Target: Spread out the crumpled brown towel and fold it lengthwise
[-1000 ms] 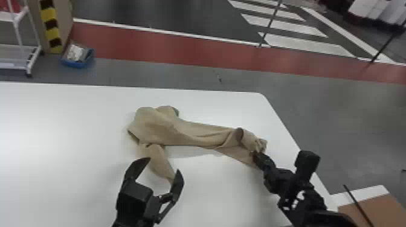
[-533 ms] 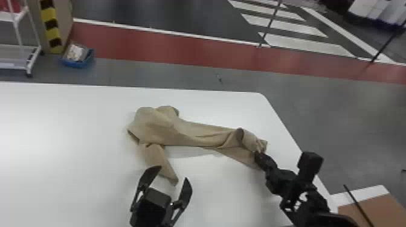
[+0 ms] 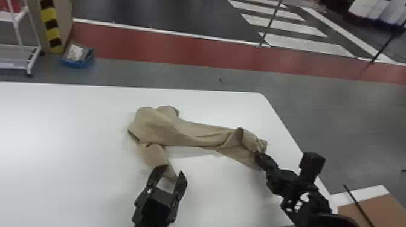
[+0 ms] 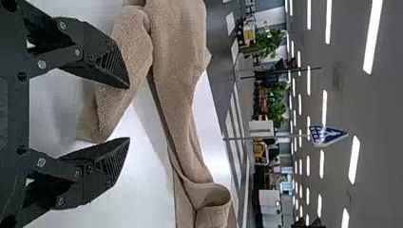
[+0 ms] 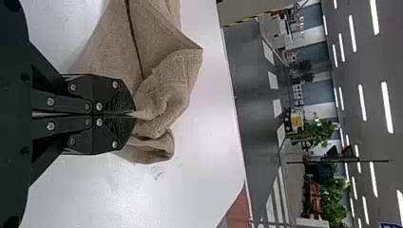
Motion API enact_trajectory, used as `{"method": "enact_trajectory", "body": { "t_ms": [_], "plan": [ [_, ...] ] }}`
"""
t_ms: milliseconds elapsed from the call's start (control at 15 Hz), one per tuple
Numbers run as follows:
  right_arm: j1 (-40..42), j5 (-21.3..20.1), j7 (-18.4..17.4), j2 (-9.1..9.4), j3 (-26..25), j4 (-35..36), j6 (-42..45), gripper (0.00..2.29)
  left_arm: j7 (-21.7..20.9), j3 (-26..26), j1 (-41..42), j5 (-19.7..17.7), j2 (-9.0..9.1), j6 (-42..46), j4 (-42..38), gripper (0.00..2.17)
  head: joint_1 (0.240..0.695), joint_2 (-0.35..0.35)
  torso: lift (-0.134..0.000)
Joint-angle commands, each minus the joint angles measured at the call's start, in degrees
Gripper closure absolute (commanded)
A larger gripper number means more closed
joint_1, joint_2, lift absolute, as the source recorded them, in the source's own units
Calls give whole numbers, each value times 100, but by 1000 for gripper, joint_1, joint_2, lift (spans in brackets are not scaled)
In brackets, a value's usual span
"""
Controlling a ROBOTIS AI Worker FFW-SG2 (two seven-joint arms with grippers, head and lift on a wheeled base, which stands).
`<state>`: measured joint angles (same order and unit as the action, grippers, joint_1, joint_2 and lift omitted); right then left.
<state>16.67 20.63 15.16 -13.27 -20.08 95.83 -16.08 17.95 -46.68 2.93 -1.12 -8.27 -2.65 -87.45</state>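
my left gripper (image 3: 173, 170) is above the near part of the table (image 3: 75, 181), fingers wide apart at the near left tail of the towel (image 3: 187, 132); contact cannot be determined. my right gripper (image 3: 258, 155) is closed on the towel's right end. the towel lies crumpled: bunched at left, extended rightward as a narrow band, with a curled fold beside my right gripper
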Motion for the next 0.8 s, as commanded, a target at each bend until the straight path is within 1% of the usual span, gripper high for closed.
{"method": "enact_trajectory", "body": {
  "t_ms": [0, 200, 267, 333, 400, 600, 667, 733],
  "plan": [
    [29, 90, 13, 0, -31, 32, -5, 1484, -2, 1, -20, 33, 1, 22, 44, 1082, 695, -350, -123],
    [56, 126, 22, 17, -75, 129, -5, 1484, -2, 19, -47, 51, 9, -13, 88, 1079, 695, -350, -123],
    [73, 143, 31, 17, -84, 155, -5, 1484, 24, 28, -64, 51, 18, -30, 105, 977, 695, -350, -123],
    [82, 143, 48, 17, -93, 173, -5, 1484, 95, 19, -64, 51, 27, -30, 105, 451, 695, -350, -123],
    [82, 143, 48, 17, -93, 182, -23, 1484, 104, 19, -64, 42, 18, -30, 105, 383, 695, -350, -123],
    [91, 152, 83, 17, -93, 199, -40, 1484, 42, 1, -64, 42, 27, -136, 96, 390, 695, -350, -123],
    [100, 170, 83, 17, -111, 208, -40, 1484, 24, 10, -73, 42, 27, -136, 105, 424, 695, -350, -123],
    [100, 178, 83, 17, -119, 217, -40, 1484, 24, 10, -82, 42, 27, -136, 132, 650, 695, -350, -123]
  ]
}}
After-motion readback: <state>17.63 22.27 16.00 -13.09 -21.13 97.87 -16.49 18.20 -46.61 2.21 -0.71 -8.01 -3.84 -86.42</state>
